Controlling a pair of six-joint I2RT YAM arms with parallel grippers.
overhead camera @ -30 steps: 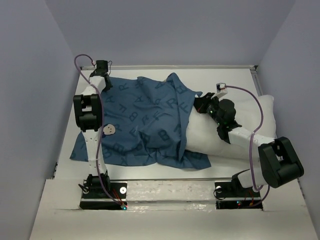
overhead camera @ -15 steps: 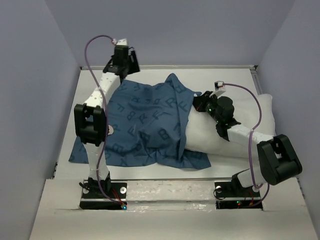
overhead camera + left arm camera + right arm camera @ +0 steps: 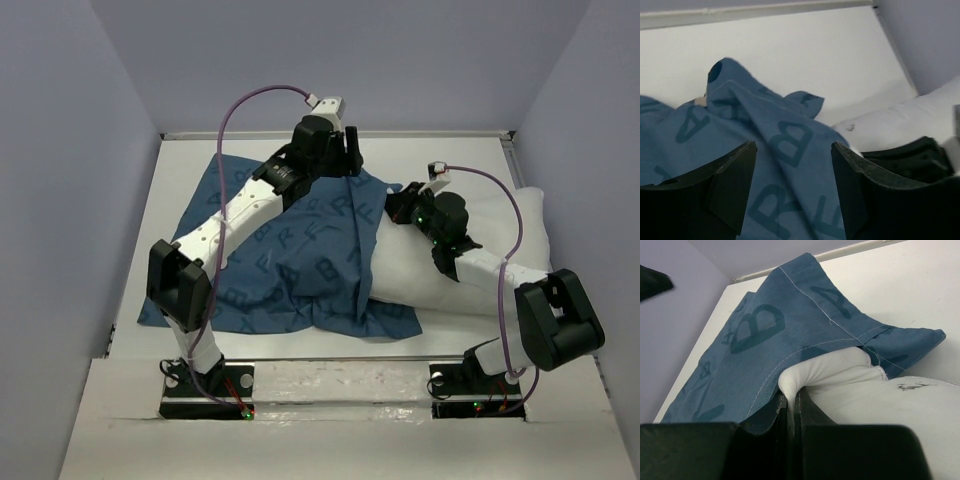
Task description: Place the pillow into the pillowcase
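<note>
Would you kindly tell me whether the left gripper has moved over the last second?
Yes: the left gripper swung rightward along the table far edge.

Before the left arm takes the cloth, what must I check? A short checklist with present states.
1. Right gripper shut on a corner of the plump white pillow: ok.
2. Left gripper open: ok.
3. Left gripper above a raised fold of the dark blue lettered fabric pillowcase: ok.
4. Pillow wholly inside pillowcase: not ok, its right part lies bare.
5. Right gripper also pinching pillowcase: cannot tell.
</note>
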